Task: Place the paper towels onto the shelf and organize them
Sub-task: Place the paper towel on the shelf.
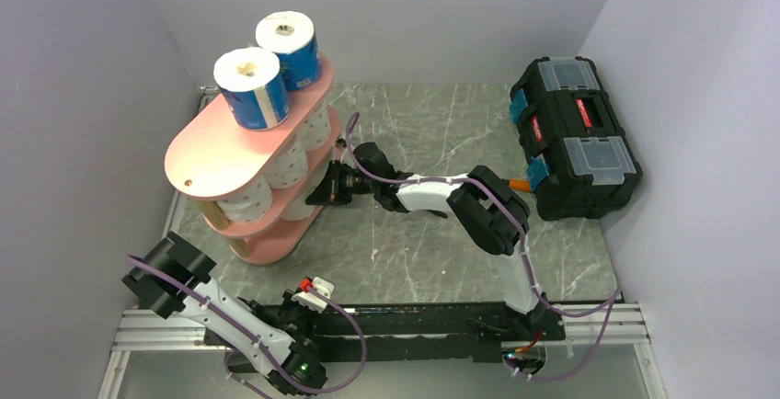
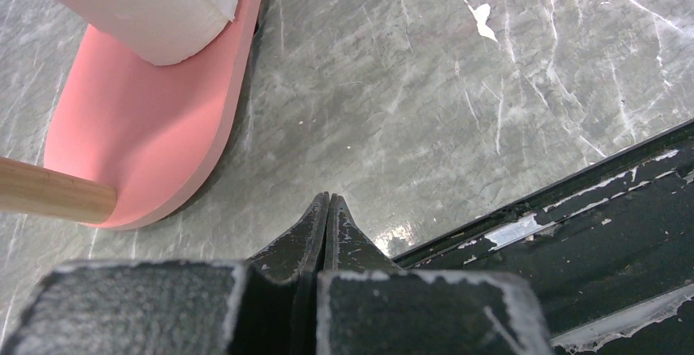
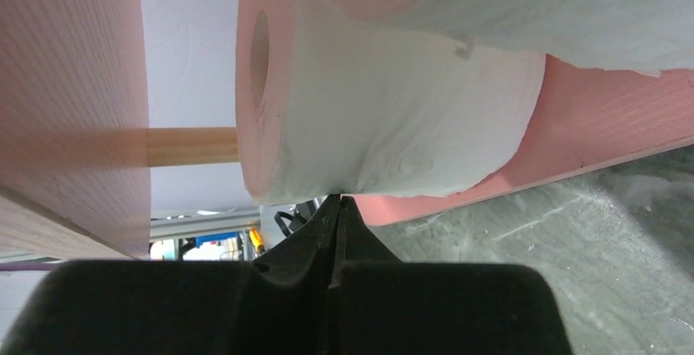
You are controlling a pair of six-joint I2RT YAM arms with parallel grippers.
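**Entry: shelf-loading cell, 1 moment**

- Shelf [image 1: 216, 155]: pink, 3 tiers, set at the left rear of the table [image 1: 432, 252].
- Paper towels: 2 blue-wrapped rolls [image 1: 250, 86] are stood on the top tier. White and speckled rolls [image 1: 285, 165] are stored on the middle and bottom tiers, but their count cannot be told. No roll is seen loose on the table.
- Right gripper [image 3: 337, 201]: the jaws are pressed together with nothing between them. The tips are laid against the side of a white roll [image 3: 393, 118] on the bottom tier, near a wooden post [image 3: 188, 146].
- Left gripper [image 2: 327, 199]: the jaws are pressed together and hold nothing. It is held low over the table, beside the near end of the shelf.
- Toolbox [image 1: 575, 137]: black, at the right rear, not involved.

Step judged in hand: the bottom-tier roll is being nudged inward with the closed tips.

Handling note: the push is best applied slowly, through the middle of the roll's side, so that the roll slides and is not spun or dented. Soft paper is expected to give under a point contact. The post should be avoided, and the shelf should not be shoved, because the 2 top rolls could be toppled.
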